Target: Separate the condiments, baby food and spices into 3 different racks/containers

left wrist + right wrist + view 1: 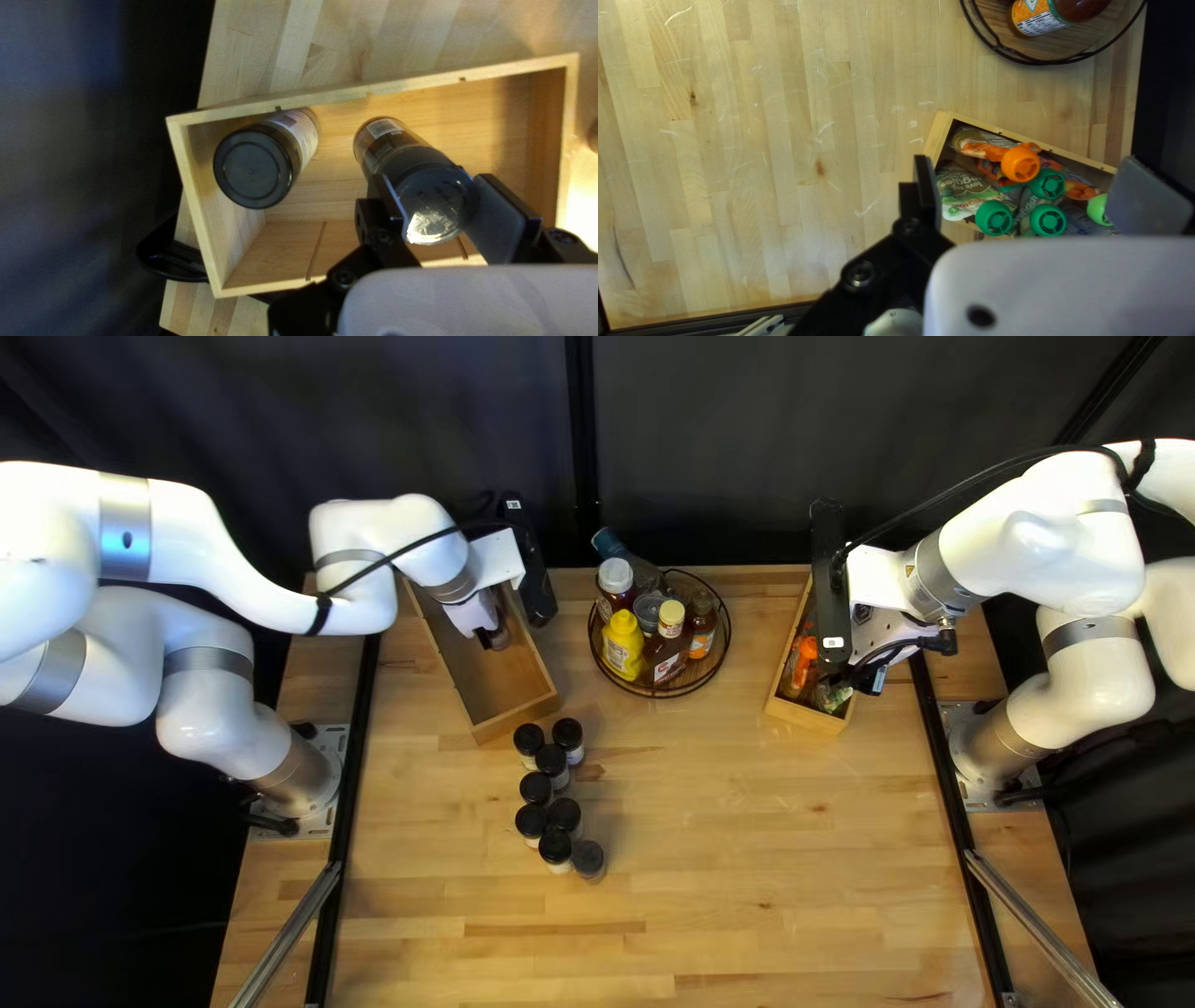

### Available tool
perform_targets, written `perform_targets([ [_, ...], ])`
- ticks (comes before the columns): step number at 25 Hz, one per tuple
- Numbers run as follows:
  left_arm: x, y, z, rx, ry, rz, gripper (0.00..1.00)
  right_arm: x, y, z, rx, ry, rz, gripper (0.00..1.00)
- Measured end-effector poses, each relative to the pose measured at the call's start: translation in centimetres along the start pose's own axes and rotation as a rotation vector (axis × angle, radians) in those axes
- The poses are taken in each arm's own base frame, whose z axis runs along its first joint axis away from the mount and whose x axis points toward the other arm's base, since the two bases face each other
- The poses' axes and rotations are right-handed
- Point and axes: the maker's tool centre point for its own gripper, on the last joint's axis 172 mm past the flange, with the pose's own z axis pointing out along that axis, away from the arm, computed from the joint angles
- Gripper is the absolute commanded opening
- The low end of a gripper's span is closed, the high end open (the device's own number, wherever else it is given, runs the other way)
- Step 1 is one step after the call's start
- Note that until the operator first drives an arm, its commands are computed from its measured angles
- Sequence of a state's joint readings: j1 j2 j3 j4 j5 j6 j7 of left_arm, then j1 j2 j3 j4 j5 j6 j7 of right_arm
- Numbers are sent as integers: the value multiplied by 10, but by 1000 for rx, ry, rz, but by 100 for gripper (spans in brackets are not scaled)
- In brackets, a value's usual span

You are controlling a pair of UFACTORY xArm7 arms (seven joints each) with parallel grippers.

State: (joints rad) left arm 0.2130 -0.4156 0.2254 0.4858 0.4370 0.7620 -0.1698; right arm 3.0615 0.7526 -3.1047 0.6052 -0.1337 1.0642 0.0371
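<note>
In the top left view my left gripper [474, 614] is over the left wooden box [513, 708]. The left wrist view shows my left gripper [436, 196] shut on a dark-capped spice jar [434, 204], tilted inside the box; another spice jar [254, 165] stands upright near the box's end. Several spice jars [552, 763] stand on the table. My right gripper [868, 635] is above the right wooden box [809, 714]; its wrist view shows the gripper [1027, 190] open over baby food pouches [971, 193] with orange and green caps. Condiment bottles [623, 641] fill the round rack [664, 695].
The round rack stands between the two boxes near the table's far edge. The standing spice jars form a cluster just in front of the left box. Black rails [354, 765] run along the table's left and right sides.
</note>
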Motion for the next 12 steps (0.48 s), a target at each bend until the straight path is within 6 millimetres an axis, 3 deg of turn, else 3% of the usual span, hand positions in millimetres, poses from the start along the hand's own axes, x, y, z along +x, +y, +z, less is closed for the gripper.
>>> perform_targets([
  [3,1,-2,7,9,-6,-15,7,0,0,0,0,0,0,100],
  [7,0,-4,11,17,-10,-29,15,0,0,0,0,0,0,100],
  [10,0,-6,14,17,-14,-34,62,0,0,0,0,0,0,100],
  [12,0,-7,17,17,-16,-37,71,0,0,0,0,0,0,100],
])
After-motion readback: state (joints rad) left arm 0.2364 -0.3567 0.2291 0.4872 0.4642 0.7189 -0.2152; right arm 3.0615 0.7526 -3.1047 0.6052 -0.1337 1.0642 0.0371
